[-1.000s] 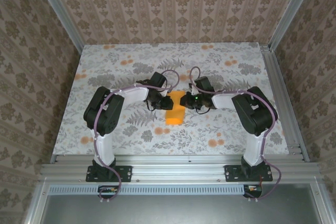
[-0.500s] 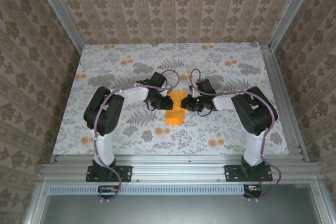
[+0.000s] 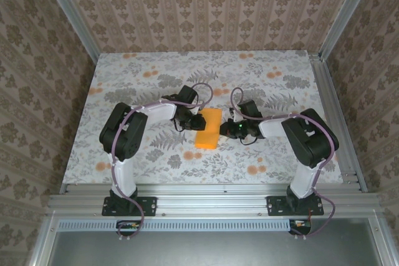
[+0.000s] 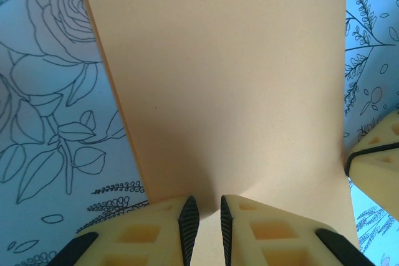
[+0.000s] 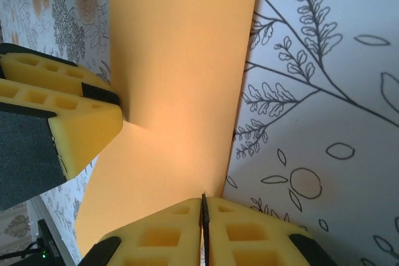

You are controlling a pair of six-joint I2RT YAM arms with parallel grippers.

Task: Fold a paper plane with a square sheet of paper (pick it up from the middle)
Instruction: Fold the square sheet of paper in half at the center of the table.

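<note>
- The right gripper (image 3: 227,130) has slid along the right edge of the orange sheet of paper (image 3: 207,130), from near the far corner toward the middle of that side. Its elbow has also swung outward to the right.
- The sheet's far right corner is now uncovered. The sheet itself has barely shifted and lies as a narrow folded rectangle on the table (image 3: 156,66), midway between the two arms.
- The left gripper (image 3: 194,121) has stayed put at the sheet's left edge.
- In the left wrist view, the left gripper (image 4: 204,216) has its jaws almost together. The paper (image 4: 230,79) lies flat beneath them, so it appears pressed down, not pinched.
- In the right wrist view, the right gripper (image 5: 204,216) is closed tight. The edge of the paper (image 5: 181,60) meets its tips and seems nipped there.
- A left finger (image 5: 81,129) dents the sheet on the opposite side.
- My reading is that the right arm has re-gripped while the left presses the sheet down. That would set up a lengthwise lift or fold, with the plane's nose folds not yet made.
</note>
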